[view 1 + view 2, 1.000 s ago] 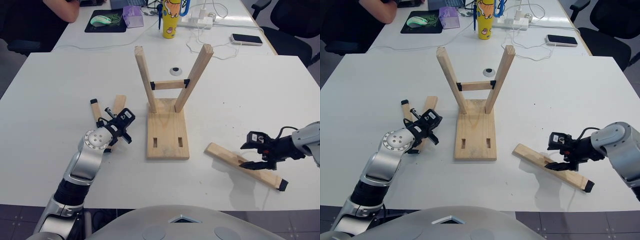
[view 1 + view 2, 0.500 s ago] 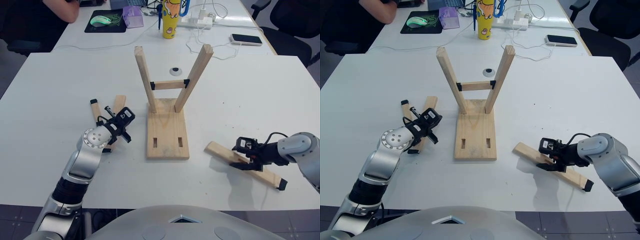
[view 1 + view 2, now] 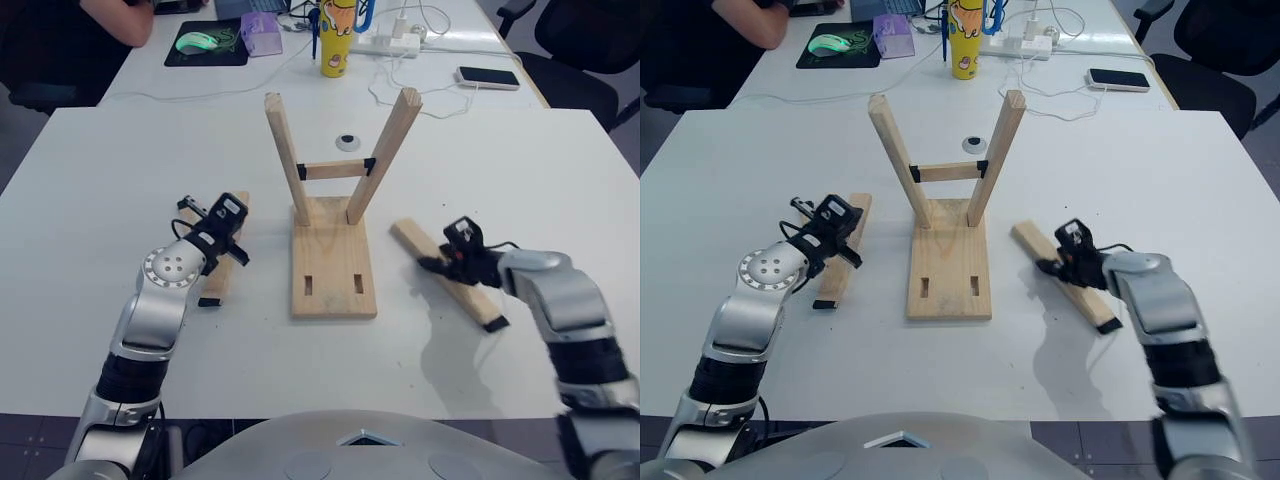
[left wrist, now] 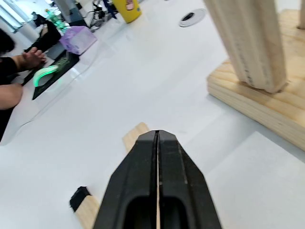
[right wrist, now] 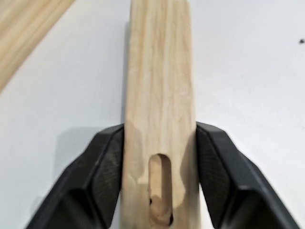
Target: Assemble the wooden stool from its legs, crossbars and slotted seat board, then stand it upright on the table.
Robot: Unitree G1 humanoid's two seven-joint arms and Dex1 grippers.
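The held leg (image 5: 159, 71) in the right tool (image 5: 159, 130) runs off the right wrist view at both ends, and the tool's fingers (image 5: 102, 171) are cropped too. In the left wrist view the seat board (image 4: 267, 105) and the upright leg (image 4: 248, 38) on it are cut by the edge, and the closed left tool (image 4: 157, 136) covers most of the loose wood (image 4: 135, 137) beneath. From the head, the right arm (image 3: 588, 365) is blurred.

The slotted wooden seat board (image 3: 334, 270) lies mid-way on the white worktop (image 3: 100, 180), a loose wooden leg (image 3: 411, 240) to its right, a wooden bar (image 3: 216, 285) to its left.
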